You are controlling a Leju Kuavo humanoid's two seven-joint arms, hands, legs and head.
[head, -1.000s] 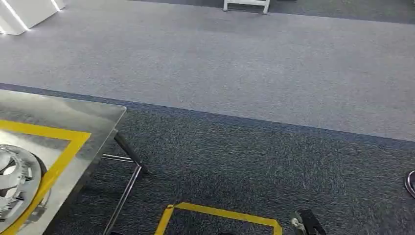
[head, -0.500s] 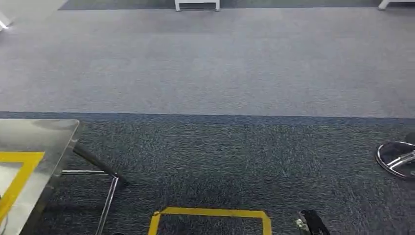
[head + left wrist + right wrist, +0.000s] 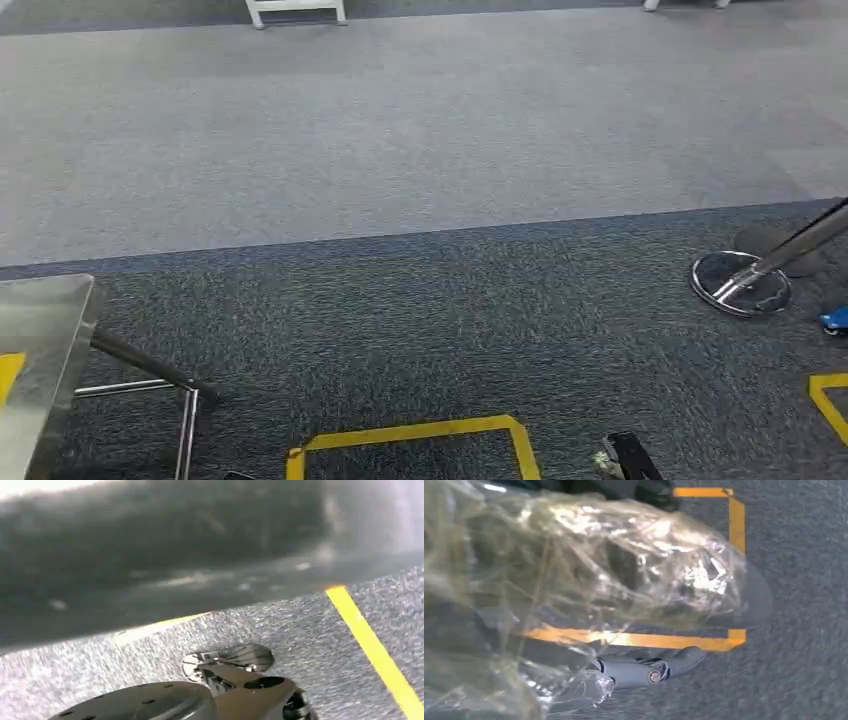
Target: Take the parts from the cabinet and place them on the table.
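Starting at the left of the head view, one corner of the steel bench [image 3: 42, 340] stands at about 8 o'clock. It has a small piece of yellow tape on its top, and a dark slanted bench leg [image 3: 150, 368] under it reaches down to the dark carpet [image 3: 480, 310]. In the left wrist view the left robot hand [image 3: 240, 682] shows as shiny, dark parts above the carpet. The picture is blurred, so I cannot tell if its fingers are spread or closed. At 6 o'clock in the head view a square of yellow floor tape [image 3: 410, 434] lies on the carpet. The right wrist view shows the right robot hand [image 3: 644, 672] gripping the bagged part [image 3: 614, 565]. This is a dark shape inside a wrinkled clear plastic bag, held in the air above the corner of a yellow tape square. One grey finger [image 3: 679, 661] lies along the edge of the bag. At about 3 o'clock in the head view a round chrome post base [image 3: 742, 284] stands on the carpet with its post leaning toward the right edge. A small blue object [image 3: 835, 320] is just beside it, and another piece of yellow tape [image 3: 828, 398] lies at 4 o'clock. Beyond the dark carpet, toward 12 o'clock, is a lighter grey floor [image 3: 420, 130].
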